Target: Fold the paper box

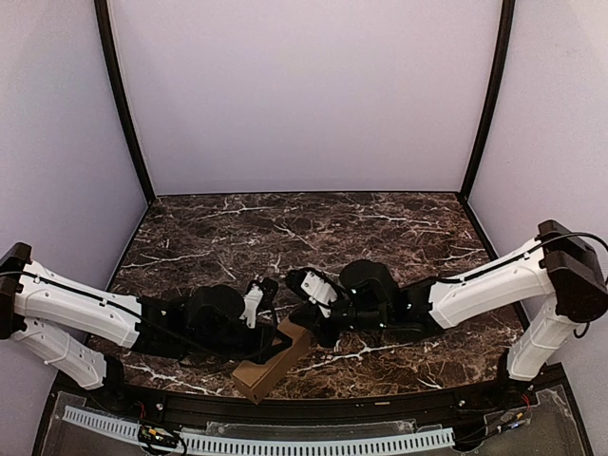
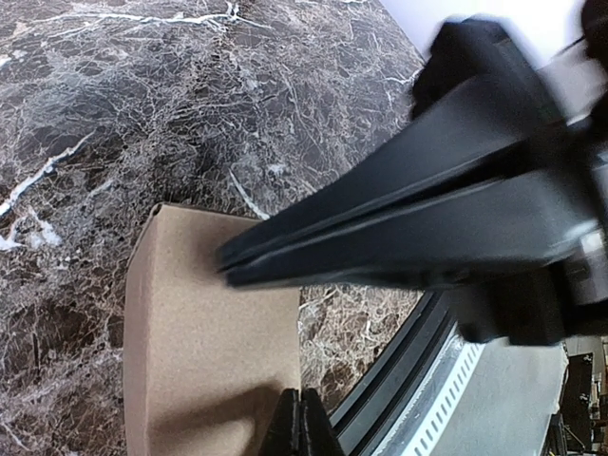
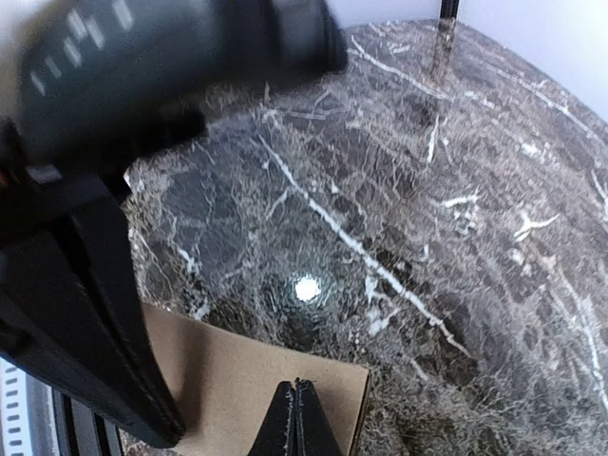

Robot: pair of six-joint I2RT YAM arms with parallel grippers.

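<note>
Marble table [image 1: 380, 228] with tan paper box [image 1: 271, 366]

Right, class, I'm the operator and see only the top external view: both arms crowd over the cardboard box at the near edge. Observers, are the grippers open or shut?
Observer: The left wrist view shows the left gripper shut, fingers together over the paper box.
Operator: And the right?
Observer: The right wrist view shows the right gripper shut too, tips near one edge of the box.
Operator: Holding anything?
Observer: No, nothing sits between either pair of fingers.
</note>
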